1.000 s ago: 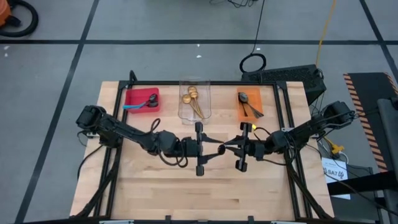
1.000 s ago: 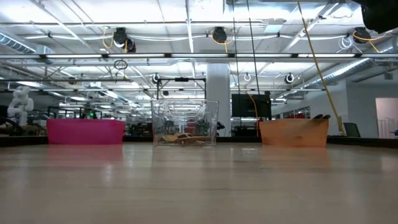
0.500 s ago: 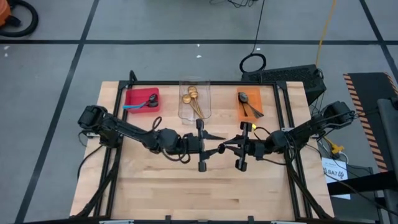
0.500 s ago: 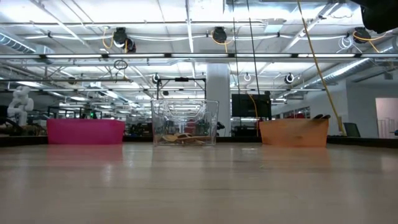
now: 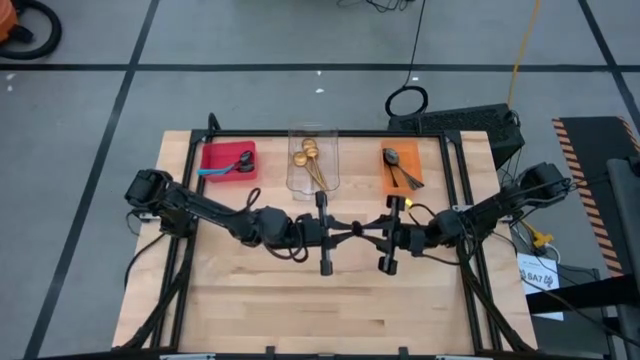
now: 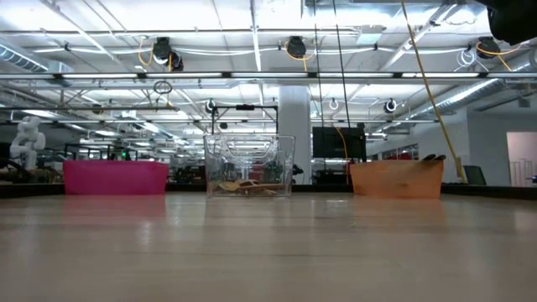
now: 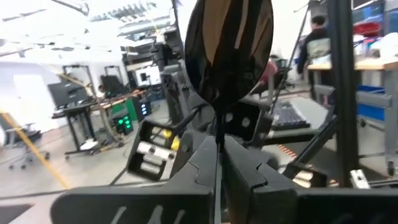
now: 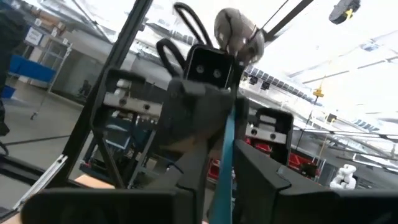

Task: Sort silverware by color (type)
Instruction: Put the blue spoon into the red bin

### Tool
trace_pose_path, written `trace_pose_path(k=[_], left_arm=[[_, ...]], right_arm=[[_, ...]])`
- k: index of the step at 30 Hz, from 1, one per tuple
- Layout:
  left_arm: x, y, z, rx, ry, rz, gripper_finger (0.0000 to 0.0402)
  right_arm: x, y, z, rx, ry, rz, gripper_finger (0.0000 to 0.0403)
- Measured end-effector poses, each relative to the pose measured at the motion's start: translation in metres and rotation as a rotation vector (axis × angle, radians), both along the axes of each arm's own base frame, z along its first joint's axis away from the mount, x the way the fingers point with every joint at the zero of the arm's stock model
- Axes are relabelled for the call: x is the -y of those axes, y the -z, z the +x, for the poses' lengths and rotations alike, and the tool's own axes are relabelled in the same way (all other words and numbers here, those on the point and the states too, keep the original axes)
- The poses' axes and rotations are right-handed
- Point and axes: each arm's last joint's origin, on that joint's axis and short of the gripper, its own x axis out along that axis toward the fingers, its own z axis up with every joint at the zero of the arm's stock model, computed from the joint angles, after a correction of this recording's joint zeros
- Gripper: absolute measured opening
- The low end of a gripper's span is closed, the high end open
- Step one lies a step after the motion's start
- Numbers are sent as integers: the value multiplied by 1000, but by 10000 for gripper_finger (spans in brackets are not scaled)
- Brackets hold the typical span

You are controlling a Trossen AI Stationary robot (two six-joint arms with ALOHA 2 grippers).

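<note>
Both arms meet in mid-air over the table's middle. Between them is one spoon with a dark bowl (image 7: 230, 50) and a light blue handle (image 8: 225, 149). My left gripper (image 5: 350, 234) comes from the table's left and is shut on the spoon. My right gripper (image 5: 368, 234) comes from the right with the blue handle between its fingers. In the high view the spoon's dark bowl shows between the two grippers. My left gripper (image 7: 219, 148) pinches the spoon's thin neck (image 7: 219, 127), just below the bowl, between its two fingers. It comes about level from the table's left. The bowl stands up past the fingertips, clear of the table. My right gripper (image 8: 224, 165) has the blue handle (image 8: 222, 171) between its two fingers, which lie along it. The handle runs up and away from them to the bowl (image 8: 239, 31). The spoon is clear of the table.
Three bins stand along the far edge. A red one (image 5: 228, 160) holds blue-handled spoons, a clear one (image 5: 313, 160) holds gold spoons, and an orange one (image 5: 402, 168) holds dark spoons. Bare wood lies near the table's front edge (image 5: 330, 320).
My left gripper's fingers stood wide apart a second ago. They have since shut on the spoon that my right gripper holds out. Both arms have stayed in place.
</note>
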Motion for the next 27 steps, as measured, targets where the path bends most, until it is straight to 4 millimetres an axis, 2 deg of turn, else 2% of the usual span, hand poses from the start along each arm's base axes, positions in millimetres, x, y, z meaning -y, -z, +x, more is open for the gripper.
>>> trace_pose_path(k=[7,10,13,17,20,23,27], left_arm=[[-1,-1,4,-95,-59,18,10],[-8,-13,1,-206,-106,53,10],[-23,-30,-11,-358,-166,96,10],[-55,-47,-37,-639,-240,158,10],[-90,-59,-63,-849,-368,156,10],[-128,-61,-84,-1004,-492,102,10],[-177,-52,-116,-1263,-631,33,10]], right_arm=[[3,-1,0,2,66,62,129],[7,-2,-1,-19,163,106,151],[12,-6,-5,-29,296,185,165],[21,-1,-7,-118,491,247,169],[29,3,-3,-183,551,263,163],[40,8,6,-262,592,273,154],[60,13,24,-369,563,288,142]])
